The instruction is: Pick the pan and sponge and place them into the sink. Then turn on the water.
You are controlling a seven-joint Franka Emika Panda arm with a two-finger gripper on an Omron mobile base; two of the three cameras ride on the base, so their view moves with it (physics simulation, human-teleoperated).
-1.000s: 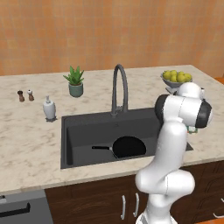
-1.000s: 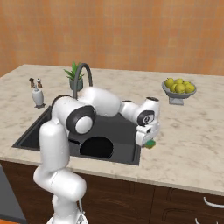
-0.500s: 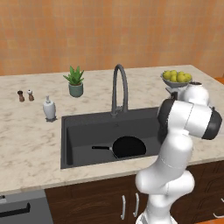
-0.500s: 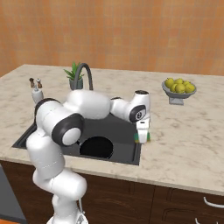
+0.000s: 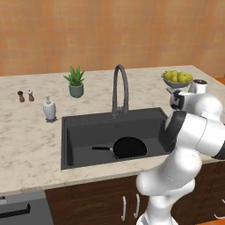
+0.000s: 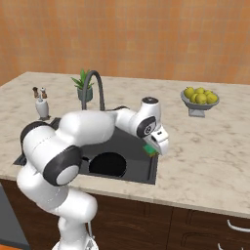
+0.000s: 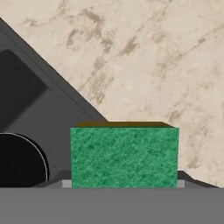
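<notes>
My gripper [image 6: 156,146] is shut on the sponge [image 6: 150,149], holding it just above the right rim of the sink [image 6: 134,158]. The hand view shows the sponge's green face [image 7: 124,157] with a yellow edge on top, between my fingertips [image 7: 177,183], over the line where the counter meets the sink [image 7: 52,109]. The black pan [image 5: 128,147] lies flat on the floor of the sink [image 5: 88,127], handle pointing left. It also appears as the pan [image 6: 107,165] and the pan [image 7: 17,159]. No water shows at the faucet [image 5: 119,88].
A bowl of yellow fruit [image 6: 199,96] stands on the counter to the sink's right. A white soap dispenser [image 5: 49,109], a potted plant [image 5: 75,81] and two small shakers [image 5: 25,95] stand to the left. The marble counter [image 7: 144,57] lies beside the sponge.
My gripper has carried the sponge up a little and leftward, from over the counter to the sink's right rim. The pan has stayed where it was.
</notes>
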